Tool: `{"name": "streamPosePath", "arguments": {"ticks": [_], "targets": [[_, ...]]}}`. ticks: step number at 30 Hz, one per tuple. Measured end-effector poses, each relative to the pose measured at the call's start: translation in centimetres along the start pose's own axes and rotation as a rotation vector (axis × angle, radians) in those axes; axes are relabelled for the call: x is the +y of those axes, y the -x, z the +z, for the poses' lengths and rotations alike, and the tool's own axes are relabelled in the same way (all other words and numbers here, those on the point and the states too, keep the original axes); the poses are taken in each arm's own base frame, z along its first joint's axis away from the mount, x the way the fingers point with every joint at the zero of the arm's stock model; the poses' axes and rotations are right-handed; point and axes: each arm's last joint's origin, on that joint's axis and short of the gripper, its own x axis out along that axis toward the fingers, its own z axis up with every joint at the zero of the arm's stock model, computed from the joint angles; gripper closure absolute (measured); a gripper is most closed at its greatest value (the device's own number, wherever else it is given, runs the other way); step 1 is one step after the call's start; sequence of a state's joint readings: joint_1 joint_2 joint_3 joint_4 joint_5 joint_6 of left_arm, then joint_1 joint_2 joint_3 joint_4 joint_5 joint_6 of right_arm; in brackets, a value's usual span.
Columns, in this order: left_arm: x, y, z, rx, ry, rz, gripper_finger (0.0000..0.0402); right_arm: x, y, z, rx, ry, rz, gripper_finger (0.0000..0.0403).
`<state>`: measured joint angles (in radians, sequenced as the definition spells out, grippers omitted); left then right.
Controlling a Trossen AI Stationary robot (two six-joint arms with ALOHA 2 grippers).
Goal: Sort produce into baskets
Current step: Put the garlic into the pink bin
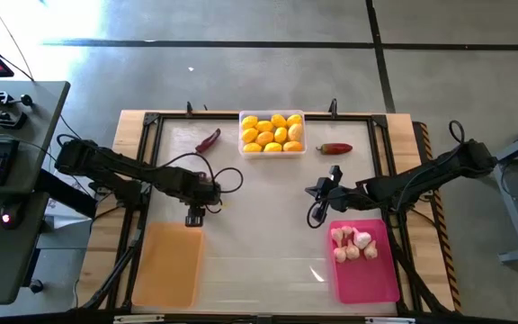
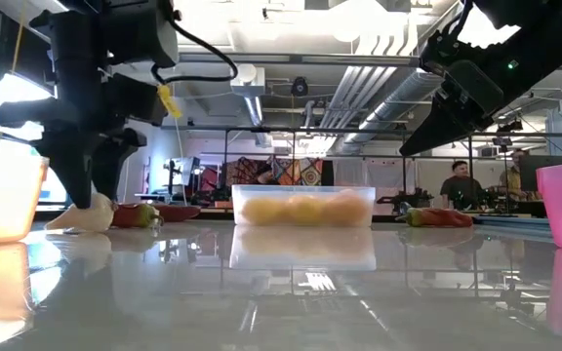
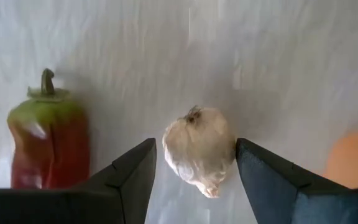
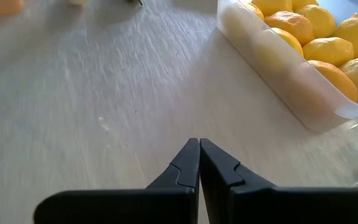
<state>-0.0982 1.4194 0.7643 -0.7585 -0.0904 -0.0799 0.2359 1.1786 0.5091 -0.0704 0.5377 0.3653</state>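
A whitish garlic bulb [image 3: 197,152] lies on the table next to a red chili with a green top [image 3: 48,143]; both also show in the low view, the bulb [image 2: 81,216] and the chili [image 2: 142,214]. My left gripper [image 1: 194,216] points down, open, with one finger on each side of the bulb. My right gripper [image 4: 199,158] is shut and empty, raised above the table's middle [image 1: 316,214]. The clear tray [image 1: 272,132] holds several lemons. The pink tray [image 1: 367,270] holds several garlic bulbs [image 1: 353,245]. The orange tray [image 1: 167,263] lies near my left gripper. My left gripper comes at the garlic bulb from above, pointing down. One finger [image 3: 253,168] lies against the bulb's side [image 3: 230,149]. The other finger [image 3: 138,171] stands a narrow gap away from it. The bulb rests on the table.
Two more red chilies lie on the table at the back, one [image 1: 208,139] left of the clear tray and one [image 1: 334,148] right of it. A black frame [image 1: 151,121] borders the table. A person [image 2: 457,185] shows in the room behind.
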Motion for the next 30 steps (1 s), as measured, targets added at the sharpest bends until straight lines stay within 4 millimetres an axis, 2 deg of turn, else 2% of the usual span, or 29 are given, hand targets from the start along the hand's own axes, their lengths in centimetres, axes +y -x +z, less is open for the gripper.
{"name": "streamPosePath", "arguments": {"ticks": [7, 20, 25, 30], "targets": [[0.0, 0.0, 0.3, -0.030, -0.029, 0.017, 0.0214, -0.1, 0.0, -0.2, 0.014, 0.009, -0.006, 0.0403], [0.0, 0.4, 0.7, -0.047, -0.099, -0.001, 0.0350, -0.1, 0.0, -0.2, 0.015, 0.010, -0.006, 0.0403], [0.0, 1.3, 1.8, -0.113, -0.119, -0.001, 0.0377, -0.1, 0.0, -0.2, 0.015, 0.009, -0.006, 0.0403], [0.0, 1.4, 1.9, -0.111, -0.112, -0.005, 0.0386, -0.1, 0.0, -0.2, 0.015, 0.010, -0.006, 0.0403]]}}
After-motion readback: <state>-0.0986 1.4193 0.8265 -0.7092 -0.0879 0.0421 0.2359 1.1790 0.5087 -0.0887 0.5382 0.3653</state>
